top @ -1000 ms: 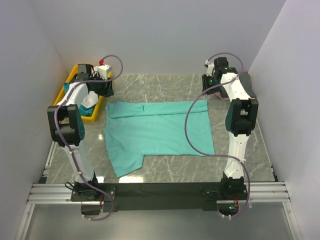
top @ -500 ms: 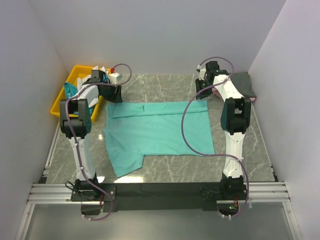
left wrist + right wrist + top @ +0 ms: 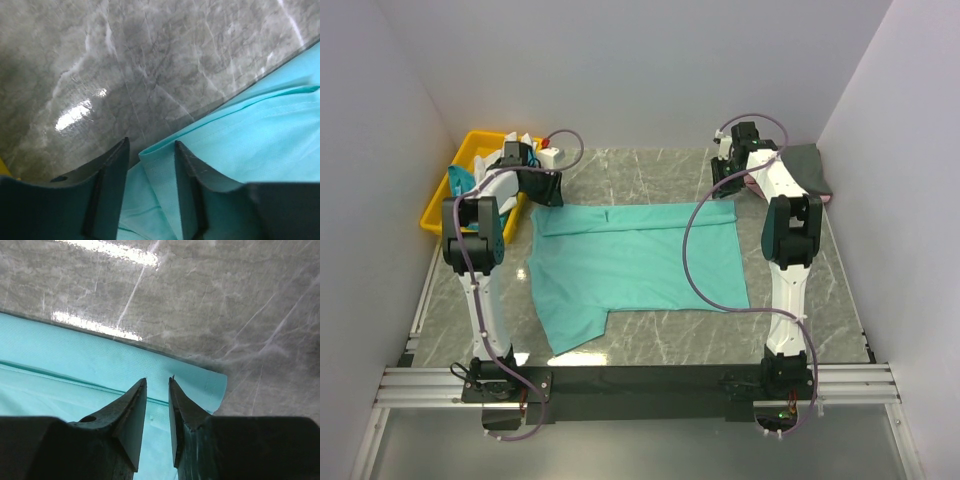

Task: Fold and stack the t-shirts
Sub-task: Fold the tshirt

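A sea-green t-shirt lies spread flat on the marble table, its far edge folded over into a band. My left gripper hangs over the shirt's far left corner. In the left wrist view its jaws stand open and straddle the folded corner of the cloth. My right gripper is at the far right corner. Its jaws stand a little apart just above the sea-green cloth, near the hem's end. More t-shirts, dark grey on top, lie stacked at the far right.
A yellow bin stands at the far left against the wall, with teal cloth and something white in it. Grey walls close in the table on three sides. Purple cables loop off both arms above the shirt.
My left arm has come down at the shirt's far left corner. My right gripper has shifted slightly left at the far right corner. Both have barely moved in the last half second.
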Tool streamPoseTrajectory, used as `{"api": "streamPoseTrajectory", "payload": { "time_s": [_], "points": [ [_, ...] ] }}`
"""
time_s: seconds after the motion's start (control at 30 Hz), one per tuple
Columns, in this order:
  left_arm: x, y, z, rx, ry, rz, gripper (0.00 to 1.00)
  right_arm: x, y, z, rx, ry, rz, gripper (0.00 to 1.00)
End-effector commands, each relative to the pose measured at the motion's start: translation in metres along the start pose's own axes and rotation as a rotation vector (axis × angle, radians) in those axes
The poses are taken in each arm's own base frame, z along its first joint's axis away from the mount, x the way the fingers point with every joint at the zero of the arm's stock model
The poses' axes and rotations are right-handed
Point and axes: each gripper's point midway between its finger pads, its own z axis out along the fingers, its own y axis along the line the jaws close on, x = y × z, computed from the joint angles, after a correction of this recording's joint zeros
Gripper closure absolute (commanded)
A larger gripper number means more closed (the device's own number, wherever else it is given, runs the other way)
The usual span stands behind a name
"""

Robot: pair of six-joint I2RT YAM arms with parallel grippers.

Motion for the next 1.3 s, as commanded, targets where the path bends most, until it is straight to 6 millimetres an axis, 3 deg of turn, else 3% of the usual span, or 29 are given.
{"api": "streamPoseTrajectory", "payload": {
  "time_s": [0.0,0.17,0.33,0.6,0.7,1.0,1.27],
  "points": [
    [-0.006,-0.001,-0.001,0.004,-0.006,-0.002,0.55,-0.012,0.003,-0.006,0.002,-0.031,-0.001,0.69],
    [-0.012,-0.007,-0.008,0.022,-0.035,0.014,0.83,-0.012,0.003,-0.007,0.007,-0.030,-0.006,0.69],
    [-0.022,-0.027,-0.036,0.062,-0.075,0.070,0.99,-0.011,0.003,-0.010,0.010,-0.030,-0.010,0.70],
    [-0.008,-0.062,-0.082,0.085,-0.141,0.229,0.99,-0.002,0.004,-0.019,0.007,-0.023,-0.021,0.70],
    [0.010,-0.071,-0.086,0.123,-0.104,0.272,0.99,0.001,0.004,-0.019,0.008,-0.017,-0.025,0.71],
    [0.098,-0.100,-0.081,0.315,0.097,0.366,0.99,0.007,0.007,-0.020,-0.009,-0.005,-0.029,0.71],
    [0.123,-0.106,-0.089,0.323,0.112,0.487,0.99,0.008,0.007,-0.028,-0.002,-0.008,-0.047,0.71]
  ]
}}
